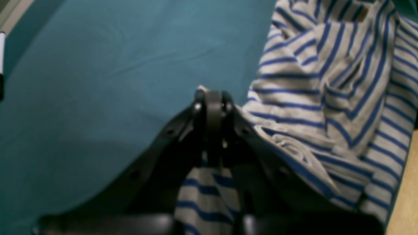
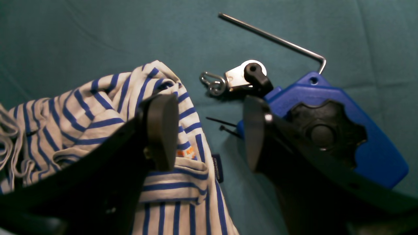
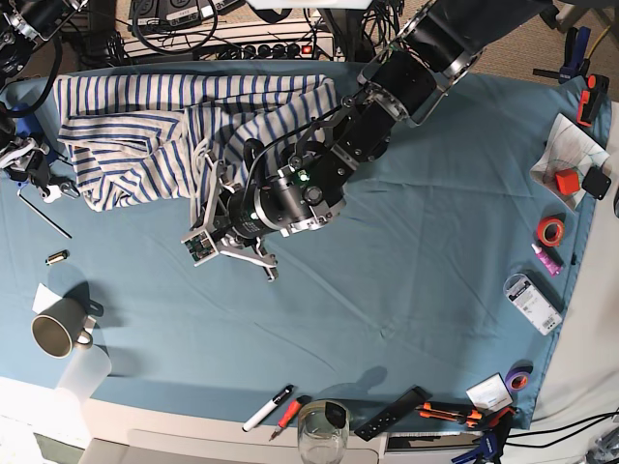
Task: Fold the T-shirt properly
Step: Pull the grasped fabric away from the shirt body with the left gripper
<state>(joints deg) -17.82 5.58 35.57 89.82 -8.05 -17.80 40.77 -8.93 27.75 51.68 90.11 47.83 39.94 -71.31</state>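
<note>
The white T-shirt (image 3: pixel 145 126) with blue stripes lies crumpled at the far left of the teal table cloth (image 3: pixel 416 290). My left gripper (image 1: pixel 214 98) is shut on a fold of the T-shirt (image 1: pixel 343 81), and striped cloth hangs down between its fingers. In the base view the left gripper (image 3: pixel 218 217) sits at the shirt's near right edge. My right gripper (image 2: pixel 209 130) stands open at the shirt's left edge (image 2: pixel 98 107), one finger over the cloth, nothing between them. A small dark blue label (image 2: pixel 217 168) shows at the hem. The right gripper (image 3: pixel 29 164) is at the table's left rim.
A blue clamp (image 2: pixel 359 130), a hex key (image 2: pixel 274 39) and a metal shackle (image 2: pixel 214 83) lie under the right gripper. A mug (image 3: pixel 53 333), a glass (image 3: pixel 324 430) and markers (image 3: pixel 266 408) line the front edge. Tape rolls (image 3: pixel 551 230) and small items sit at the right.
</note>
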